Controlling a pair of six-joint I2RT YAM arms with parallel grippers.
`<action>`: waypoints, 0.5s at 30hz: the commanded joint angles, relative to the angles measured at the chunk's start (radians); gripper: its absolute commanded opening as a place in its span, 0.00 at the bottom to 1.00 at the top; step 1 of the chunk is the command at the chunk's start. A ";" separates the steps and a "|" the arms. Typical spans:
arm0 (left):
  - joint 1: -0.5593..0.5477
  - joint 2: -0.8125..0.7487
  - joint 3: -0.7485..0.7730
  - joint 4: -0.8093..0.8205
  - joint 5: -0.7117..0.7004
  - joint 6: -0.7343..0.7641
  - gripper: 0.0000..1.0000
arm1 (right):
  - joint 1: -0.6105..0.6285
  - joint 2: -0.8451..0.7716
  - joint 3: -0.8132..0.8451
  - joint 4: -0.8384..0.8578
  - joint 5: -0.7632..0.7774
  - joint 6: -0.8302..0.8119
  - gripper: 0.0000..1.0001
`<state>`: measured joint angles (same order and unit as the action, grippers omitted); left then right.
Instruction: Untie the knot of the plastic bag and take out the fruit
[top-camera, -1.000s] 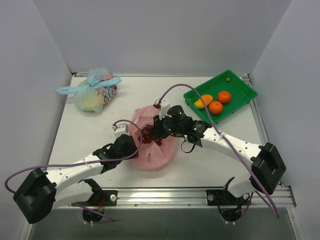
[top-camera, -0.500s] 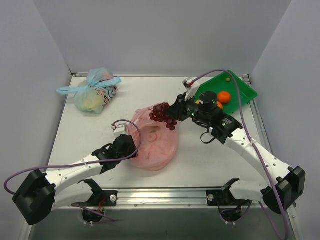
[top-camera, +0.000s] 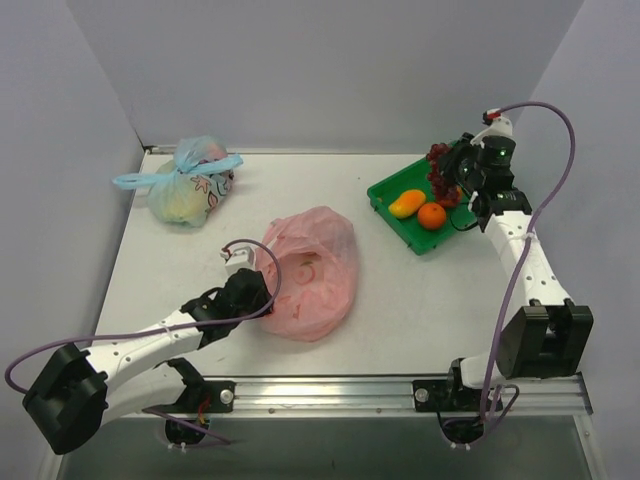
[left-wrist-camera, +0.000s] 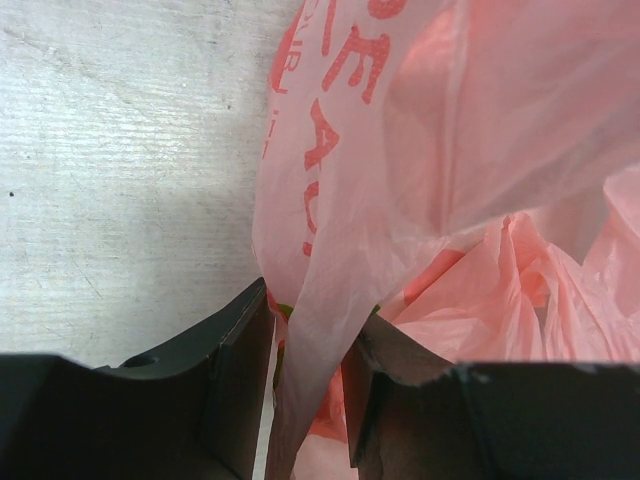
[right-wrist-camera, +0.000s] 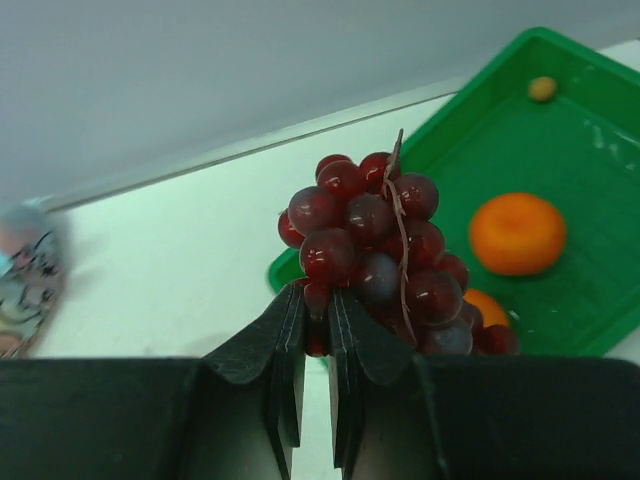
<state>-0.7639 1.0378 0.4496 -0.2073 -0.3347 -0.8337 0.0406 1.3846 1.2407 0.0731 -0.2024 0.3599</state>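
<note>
Plain grey walls stood around the pale counter (top-camera: 180, 270). The largest thing on it was the plastic bag (top-camera: 310, 270), pink and crinkled, which lay slack near the middle. The knot did not show in any view.

The left hand (left-wrist-camera: 310, 350) was at the bag's near-left edge, with its fingers partly closed around a fold of the thin film, so it seemed to hold the bag down. A second bag with a blue tie (top-camera: 190, 190) rested well apart at the far left.

At the far right sat a green tray (top-camera: 393, 221) with a mango (top-camera: 405, 204) and two oranges (top-camera: 431, 215) inside. The right hand (right-wrist-camera: 312, 330) hung above this tray, clamped on the grape bunch (right-wrist-camera: 385, 255) by its lower berries.

The step in hand appeared to be the delivery of the grapes. The next move likely called for lowering them onto a free part of the tray and parting the fingers.

Red printed letters (left-wrist-camera: 330, 120) ran along the bag. An "E" and an "A" could be read, but not the whole word.
</note>
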 joint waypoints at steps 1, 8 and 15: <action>0.008 -0.015 0.029 0.003 0.019 0.016 0.42 | -0.090 0.115 0.101 0.071 0.072 0.030 0.00; 0.011 -0.009 0.012 0.028 0.049 0.022 0.42 | -0.180 0.361 0.285 0.076 0.188 0.010 0.00; 0.012 -0.016 0.008 0.026 0.049 0.031 0.46 | -0.208 0.534 0.465 -0.016 0.235 0.024 0.21</action>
<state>-0.7574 1.0378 0.4496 -0.2066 -0.2943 -0.8219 -0.1627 1.9217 1.6241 0.0570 -0.0219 0.3775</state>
